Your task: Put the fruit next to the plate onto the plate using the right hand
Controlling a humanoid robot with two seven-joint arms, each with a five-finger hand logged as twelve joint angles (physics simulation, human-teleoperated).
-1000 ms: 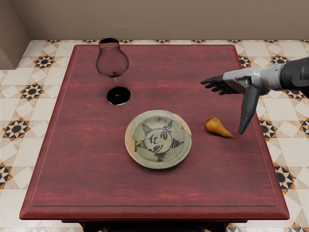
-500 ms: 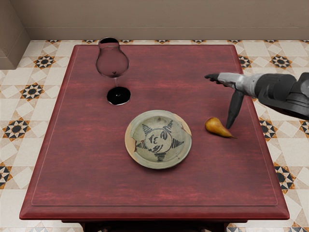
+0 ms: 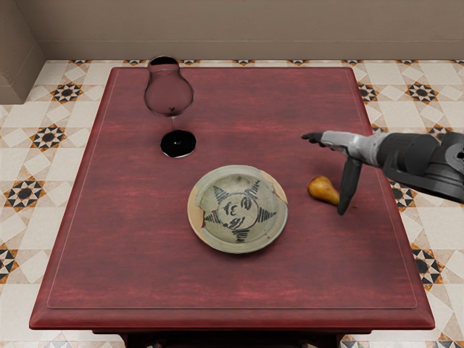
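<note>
One spread right hand [image 3: 346, 147] over the pear [image 3: 322, 190].
Fingers [image 3: 313, 136] open, holding nothing; the pear lies just under it, on the table [image 3: 326, 275], the plate [image 3: 194, 210] beyond. I think the hanging finger could nudge the pear and roll it away.

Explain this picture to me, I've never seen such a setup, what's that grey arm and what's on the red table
This is a computer simulation, seen from a humanoid robot's head looking down at a table. The grey arm from the right ends in its right hand, five fingers, spread and holding nothing. One dark finger hangs down in front of the pear at its narrow end; whether it touches is unclear. The pear lies on the table, right of a patterned plate that carries nothing. A wine glass stands at the far left. The left arm is out of view.
</note>
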